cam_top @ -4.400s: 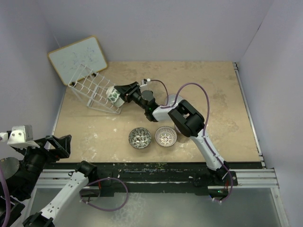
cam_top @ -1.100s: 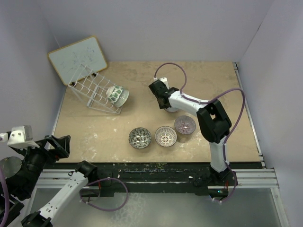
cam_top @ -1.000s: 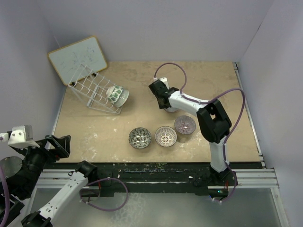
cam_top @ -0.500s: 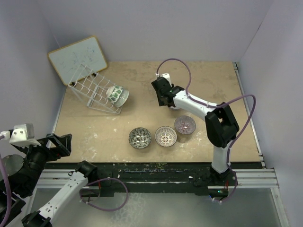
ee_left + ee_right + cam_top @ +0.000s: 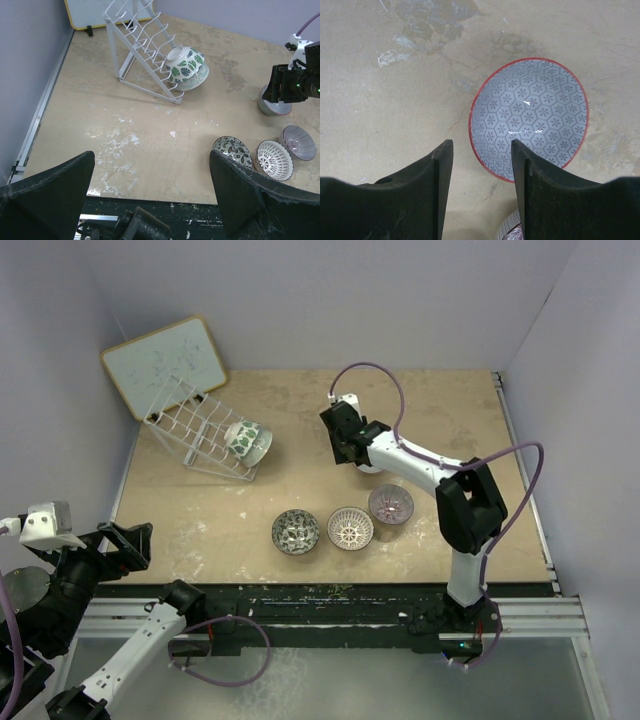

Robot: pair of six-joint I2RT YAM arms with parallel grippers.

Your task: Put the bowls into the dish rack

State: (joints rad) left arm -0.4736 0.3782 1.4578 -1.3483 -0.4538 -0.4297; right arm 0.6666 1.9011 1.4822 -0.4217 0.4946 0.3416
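Observation:
The white wire dish rack (image 5: 190, 430) stands at the back left, with a green-white bowl (image 5: 246, 440) lying on its side at the lower right end; both show in the left wrist view (image 5: 140, 50), (image 5: 185, 65). My right gripper (image 5: 345, 448) is open above a grey hexagon-patterned bowl with a red rim (image 5: 530, 117); the bowl's left rim lies between the fingers (image 5: 420, 200), apart from them. A black-white bowl (image 5: 296, 531), a radial white bowl (image 5: 350, 528) and a purple bowl (image 5: 391, 504) sit in a row on the table. My left gripper (image 5: 151, 155) is open and empty over the near left edge.
A wood-framed whiteboard (image 5: 165, 362) leans against the wall behind the rack. Purple walls close in the left, back and right sides. The table's black front rail (image 5: 330, 592) runs along the near edge. The right arm (image 5: 420, 462) reaches over the purple bowl's far side.
My right gripper has let go of the green-white bowl at the rack and moved right, over the hexagon bowl. In the last half second it has barely moved. The left arm is still.

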